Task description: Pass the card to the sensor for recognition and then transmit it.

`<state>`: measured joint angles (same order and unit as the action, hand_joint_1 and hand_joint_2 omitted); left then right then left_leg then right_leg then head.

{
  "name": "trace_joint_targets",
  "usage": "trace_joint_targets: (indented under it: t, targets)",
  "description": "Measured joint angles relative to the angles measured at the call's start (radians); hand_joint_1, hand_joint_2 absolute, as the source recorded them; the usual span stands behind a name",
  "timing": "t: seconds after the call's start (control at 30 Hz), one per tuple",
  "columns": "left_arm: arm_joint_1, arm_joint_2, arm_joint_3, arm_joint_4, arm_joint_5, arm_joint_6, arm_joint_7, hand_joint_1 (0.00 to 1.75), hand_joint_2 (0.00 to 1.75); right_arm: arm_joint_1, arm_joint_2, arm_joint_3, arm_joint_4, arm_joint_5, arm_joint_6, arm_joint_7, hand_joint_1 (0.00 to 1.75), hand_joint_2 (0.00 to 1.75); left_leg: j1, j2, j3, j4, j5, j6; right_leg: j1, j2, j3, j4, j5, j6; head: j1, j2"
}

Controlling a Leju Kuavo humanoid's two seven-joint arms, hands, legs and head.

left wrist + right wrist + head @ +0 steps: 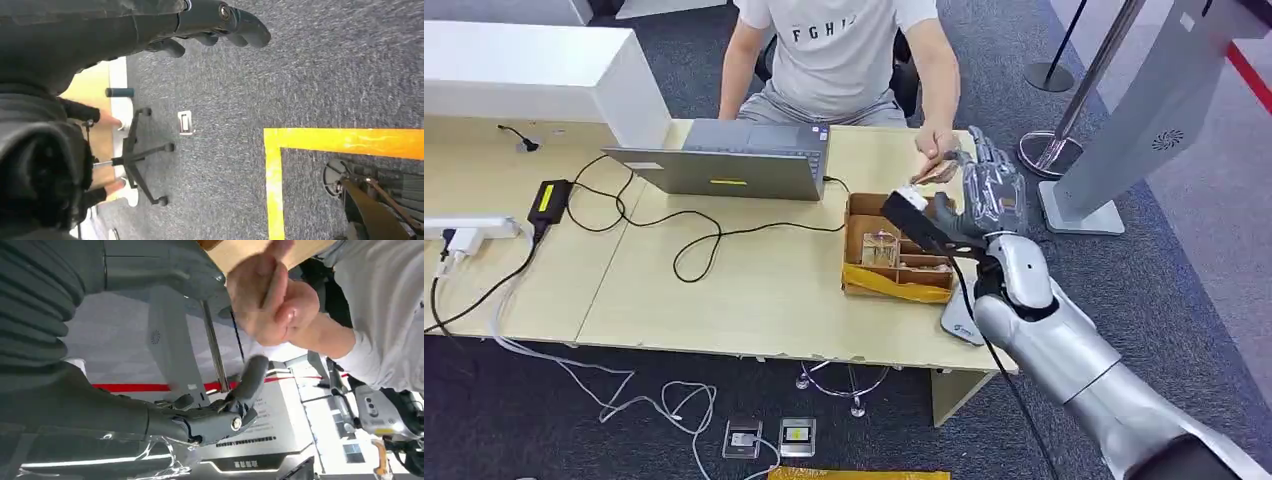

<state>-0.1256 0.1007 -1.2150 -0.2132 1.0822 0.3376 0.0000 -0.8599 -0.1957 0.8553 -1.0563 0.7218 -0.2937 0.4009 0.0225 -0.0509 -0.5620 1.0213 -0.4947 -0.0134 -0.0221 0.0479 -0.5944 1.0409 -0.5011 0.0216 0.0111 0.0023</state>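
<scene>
The right robot hand [992,188], right of centre in the head view, is raised with fingers spread and holds nothing. Just beside it, a person's hand [936,152] pinches a thin brown card [942,170] at the fingertips; whether card and robot fingers touch cannot be told. Below sits an open brown cardboard box [898,285] on the pale wooden table [724,290]. The person's white T-shirt [829,50] reads "FGHI". The left robot hand [220,22] hangs over grey carpet [300,75], fingers extended, empty.
</scene>
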Motion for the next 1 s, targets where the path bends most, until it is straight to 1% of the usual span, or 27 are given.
trace_joint_targets:
  t: [0.17,0.27,0.33,0.37,0.47,0.5,0.63,0.77,0.87,1.0]
  targets:
    - [0.000,0.000,0.000,0.000,-0.005,-0.002,-0.010,0.00,0.00,0.000,0.005,0.006,0.009,0.007,0.022,0.002,0.00,1.75,0.000,0.000,0.000,0.000,0.000,0.000,0.000,0.000,0.000,0.000,0.000,0.000,0.000,0.000]
    - [0.000,0.000,0.000,0.000,-0.012,-0.003,-0.013,0.00,0.00,0.000,0.004,0.009,0.009,0.014,0.045,0.019,0.00,1.75,0.000,0.000,0.001,0.000,0.000,0.000,0.000,0.000,0.000,0.000,0.000,0.000,0.000,0.000]
    - [0.001,0.000,0.000,0.000,-0.013,-0.005,-0.016,0.00,0.00,0.000,0.002,0.010,0.005,0.020,0.075,0.030,0.00,1.75,0.000,0.001,0.001,0.000,0.000,0.000,0.000,0.001,0.000,0.000,0.000,0.000,0.000,0.000]
    - [0.001,0.000,0.000,0.000,-0.013,-0.009,-0.017,0.00,0.00,0.001,-0.006,0.013,-0.005,0.021,0.103,0.040,0.00,1.75,0.000,0.001,0.001,0.000,0.000,0.000,0.000,0.001,0.000,0.000,0.000,0.000,0.000,0.000]
    - [0.004,0.000,0.000,0.000,-0.013,-0.012,-0.015,0.00,0.00,0.008,-0.040,0.015,-0.059,0.061,0.207,0.084,0.00,1.75,0.000,0.001,0.001,0.000,0.000,0.000,0.000,0.001,0.000,0.000,0.000,0.000,0.000,0.000]
    - [0.004,0.000,0.000,0.000,-0.013,-0.012,-0.012,0.00,0.00,0.010,-0.054,0.016,-0.082,0.073,0.231,0.096,0.00,1.75,0.000,0.001,0.001,0.000,0.000,0.000,0.000,0.001,0.000,0.000,0.000,0.000,0.000,0.000]
    - [0.005,0.001,0.000,0.000,-0.013,-0.012,-0.011,0.00,0.00,0.018,-0.100,0.018,-0.160,0.080,0.283,0.123,0.00,1.75,0.000,0.002,0.001,0.000,0.000,0.000,0.000,0.002,-0.001,0.000,0.000,0.000,0.000,0.000]
    - [0.006,0.002,0.000,0.000,-0.014,-0.012,-0.011,0.00,0.00,0.041,-0.155,0.018,-0.250,0.049,0.353,0.165,0.00,1.75,0.000,0.002,0.001,0.000,0.000,0.000,0.000,0.002,0.000,0.000,0.000,0.000,0.000,0.000]
    - [0.006,0.002,0.000,0.000,-0.015,-0.012,-0.011,0.00,0.00,0.061,-0.199,0.019,-0.310,0.017,0.375,0.181,0.00,1.75,0.000,0.002,0.001,0.000,0.000,0.000,0.000,0.002,0.000,0.000,0.000,0.000,0.000,0.000]
    - [0.006,0.002,0.000,0.000,-0.014,-0.011,-0.030,0.00,0.00,0.095,-0.230,0.021,-0.355,-0.020,0.373,0.180,0.00,1.75,0.000,0.002,0.001,0.000,-0.001,0.000,0.000,0.003,0.000,0.000,0.000,0.000,0.000,0.000]
